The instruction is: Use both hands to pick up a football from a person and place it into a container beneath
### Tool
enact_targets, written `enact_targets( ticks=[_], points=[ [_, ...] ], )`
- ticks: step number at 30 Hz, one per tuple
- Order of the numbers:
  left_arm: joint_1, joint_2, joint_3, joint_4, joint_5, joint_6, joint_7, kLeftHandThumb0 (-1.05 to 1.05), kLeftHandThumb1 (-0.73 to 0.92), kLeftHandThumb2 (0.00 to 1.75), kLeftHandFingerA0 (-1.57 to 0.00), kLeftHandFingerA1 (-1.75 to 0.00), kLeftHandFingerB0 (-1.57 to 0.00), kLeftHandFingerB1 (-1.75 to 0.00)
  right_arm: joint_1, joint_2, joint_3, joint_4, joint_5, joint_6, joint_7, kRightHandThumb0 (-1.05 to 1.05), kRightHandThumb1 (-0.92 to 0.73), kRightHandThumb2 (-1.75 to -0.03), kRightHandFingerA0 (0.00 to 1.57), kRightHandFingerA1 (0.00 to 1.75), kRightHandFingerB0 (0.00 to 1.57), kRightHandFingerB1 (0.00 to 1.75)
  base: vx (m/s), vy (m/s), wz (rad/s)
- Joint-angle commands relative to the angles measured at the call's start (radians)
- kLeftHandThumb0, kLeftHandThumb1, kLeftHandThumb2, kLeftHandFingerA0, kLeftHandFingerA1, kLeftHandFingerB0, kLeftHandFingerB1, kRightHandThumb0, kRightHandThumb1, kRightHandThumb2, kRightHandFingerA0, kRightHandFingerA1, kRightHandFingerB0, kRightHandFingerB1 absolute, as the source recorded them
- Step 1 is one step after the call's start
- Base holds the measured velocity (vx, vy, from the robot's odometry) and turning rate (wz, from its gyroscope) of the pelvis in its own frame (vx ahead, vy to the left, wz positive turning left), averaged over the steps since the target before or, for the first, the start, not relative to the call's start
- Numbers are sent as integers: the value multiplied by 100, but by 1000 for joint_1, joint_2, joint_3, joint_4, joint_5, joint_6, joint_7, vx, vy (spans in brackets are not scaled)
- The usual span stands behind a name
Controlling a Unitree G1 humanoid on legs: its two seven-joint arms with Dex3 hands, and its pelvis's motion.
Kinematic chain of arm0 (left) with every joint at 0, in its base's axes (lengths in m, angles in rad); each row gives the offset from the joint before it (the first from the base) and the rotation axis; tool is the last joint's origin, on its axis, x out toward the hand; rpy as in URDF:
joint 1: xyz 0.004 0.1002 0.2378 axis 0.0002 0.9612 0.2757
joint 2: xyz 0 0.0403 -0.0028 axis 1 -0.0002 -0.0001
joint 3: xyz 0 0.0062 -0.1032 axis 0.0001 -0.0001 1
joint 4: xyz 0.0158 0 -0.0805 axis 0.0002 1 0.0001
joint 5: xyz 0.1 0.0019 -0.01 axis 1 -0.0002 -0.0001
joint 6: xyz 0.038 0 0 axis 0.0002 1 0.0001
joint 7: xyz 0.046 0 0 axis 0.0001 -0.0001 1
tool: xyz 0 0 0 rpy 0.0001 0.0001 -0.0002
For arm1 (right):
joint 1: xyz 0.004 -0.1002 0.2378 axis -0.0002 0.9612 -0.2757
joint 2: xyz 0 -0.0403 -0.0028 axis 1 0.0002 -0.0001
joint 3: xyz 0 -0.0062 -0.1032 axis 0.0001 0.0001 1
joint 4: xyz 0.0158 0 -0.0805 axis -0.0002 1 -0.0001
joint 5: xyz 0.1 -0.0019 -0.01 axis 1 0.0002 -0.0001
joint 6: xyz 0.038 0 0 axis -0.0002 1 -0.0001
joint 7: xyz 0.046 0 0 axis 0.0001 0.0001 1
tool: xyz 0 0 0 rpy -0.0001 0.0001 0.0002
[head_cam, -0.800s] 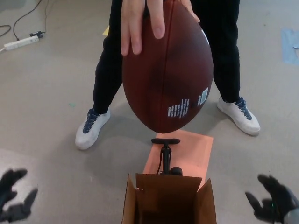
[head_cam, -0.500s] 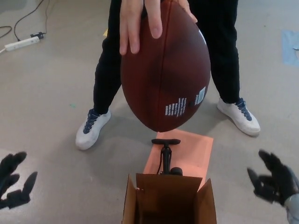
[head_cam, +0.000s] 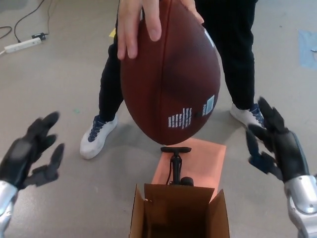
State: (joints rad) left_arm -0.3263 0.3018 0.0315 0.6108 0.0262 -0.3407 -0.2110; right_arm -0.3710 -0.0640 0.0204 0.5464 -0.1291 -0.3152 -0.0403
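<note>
The football point(head_cam: 171, 74) is held point-down by a person's hand point(head_cam: 136, 22), above the box point(head_cam: 178, 213). It lies between and above the left hand point(head_cam: 32, 153) and right hand point(head_cam: 275, 141); both are spread, empty, roughly equally distant.

A grey concrete floor point(head_cam: 59, 84) carries a white power strip point(head_cam: 22, 45) with black cables point(head_cam: 25, 17) and blue tape point(head_cam: 307, 47).

The grey floor point(head_cam: 59, 84) carries an open cardboard box point(head_cam: 178, 210) at 6 o'clock, an orange mat point(head_cam: 208, 163) with a black pump point(head_cam: 175, 166) behind it, white sneakers point(head_cam: 97, 135), and a power strip point(head_cam: 22, 45) at 10 o'clock.
</note>
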Motion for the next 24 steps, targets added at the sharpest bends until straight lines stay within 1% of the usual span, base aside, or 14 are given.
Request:
enact_targets(
  ticks=[1,2,3,4,5,6,7,8,9,12,14,20,23,24],
  points=[
    [63,-90,-56,-539,-133,157,-39,-86,77,110,-7,-27,0,-14,70,89,52,-460,70,48,17,-85,-92,-76,20,31,0,0,0,0,0],
    [34,-109,-65,-561,-124,181,-26,-93,79,110,-9,-26,-5,-10,47,101,61,-460,64,56,18,-88,-83,-114,16,36,0,8,0,0,0],
    [28,-115,-67,-568,-122,189,-22,-93,79,110,-9,-26,-5,-10,42,104,63,-461,62,59,18,-88,-83,-114,16,36,0,8,0,0,0],
    [24,-133,-71,-588,-133,216,-17,-94,77,108,-8,-24,-6,-9,44,117,75,-478,58,76,19,-83,-79,-100,12,33,0,0,0,0,0],
    [23,-142,-76,-600,-133,229,-13,-93,77,108,-8,-25,-7,-9,45,124,81,-486,54,84,18,-82,-78,-95,15,34,0,0,0,0,0],
    [21,-153,-81,-618,-138,246,-14,-87,74,107,-4,-23,-1,-13,47,135,89,-496,47,92,14,-87,-83,-114,21,38,0,11,0,0,0],
    [20,-158,-82,-624,-143,253,-18,-87,74,107,-4,-23,-1,-13,48,139,92,-500,44,94,11,-87,-83,-114,21,38,0,11,0,0,0],
    [18,-165,-85,-638,-141,265,-18,-85,72,107,-8,-26,0,-16,48,147,100,-505,32,94,7,-78,-92,-82,16,30,0,0,0,0,0],
    [18,-169,-89,-656,-125,278,-11,-85,72,107,-14,-28,0,-17,49,157,113,-509,20,91,4,-78,-92,-81,13,30,0,0,0,0,0],
    [27,-174,-90,-694,-102,311,-3,-87,72,107,-17,-30,0,-17,57,174,131,-530,16,111,7,-79,-92,-81,12,29,0,0,0,0,0],
    [48,-180,-96,-734,-96,332,-1,-92,77,108,-8,-29,-6,-9,74,182,150,-552,-2,127,4,-78,-92,-81,11,29,0,0,0,0,0],
    [82,-207,-111,-800,-108,358,-7,-90,77,107,-7,-30,-6,-9,90,210,195,-602,-39,157,-9,-78,-91,-83,11,29,0,0,0,0,0],
    [127,-240,-145,-829,-113,348,-5,-90,77,105,-7,-24,-6,-8,131,221,233,-638,-29,167,7,-74,-92,-79,10,28,0,0,0,0,0],
    [127,-256,-158,-820,-110,336,-1,-75,71,107,0,-21,0,-20,127,224,243,-628,-19,164,15,-78,-92,-74,4,27,0,0,0,0,0]
  ],
)
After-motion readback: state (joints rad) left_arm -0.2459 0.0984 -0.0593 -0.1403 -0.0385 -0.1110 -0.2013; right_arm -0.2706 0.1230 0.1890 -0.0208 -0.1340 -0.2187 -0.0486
